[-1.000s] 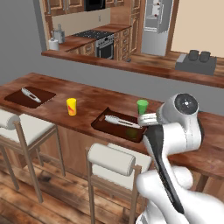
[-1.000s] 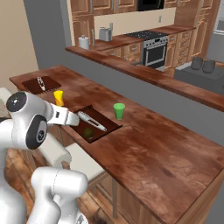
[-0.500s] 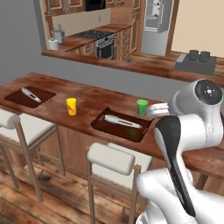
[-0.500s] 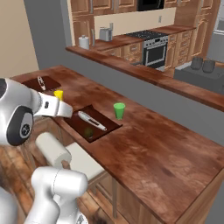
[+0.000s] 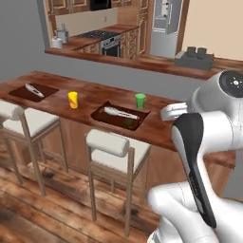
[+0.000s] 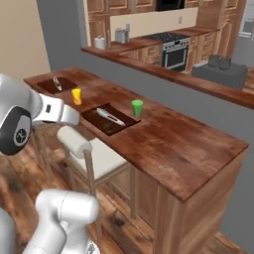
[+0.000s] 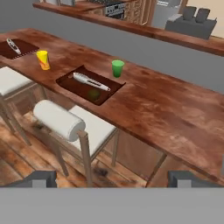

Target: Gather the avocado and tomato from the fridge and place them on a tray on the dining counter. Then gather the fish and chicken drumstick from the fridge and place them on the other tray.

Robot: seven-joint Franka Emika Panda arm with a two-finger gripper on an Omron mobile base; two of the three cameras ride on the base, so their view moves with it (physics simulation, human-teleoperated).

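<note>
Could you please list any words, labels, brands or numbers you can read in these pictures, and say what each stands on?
None: no readable text.
The trays, the green cup, the yellow cup, the dining counter and the stove bear no print that I can see.

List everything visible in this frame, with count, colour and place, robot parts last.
dining counter: one, reddish-brown wood, across the foreground.
trays: two, dark brown; near tray mid-counter, far tray at the counter's far left end.
silvery fish-like item: one on the near tray; a similar one on the far tray.
small green item: one, on the near tray.
green cup: one, beside the near tray.
yellow cup: one, between the trays.
stools: two, white cushions, in front of the counter.
stove: one, steel, back kitchen.
fridge: one, grey, back right.
gripper: one, dark fingertips, open, holding nothing.
</note>
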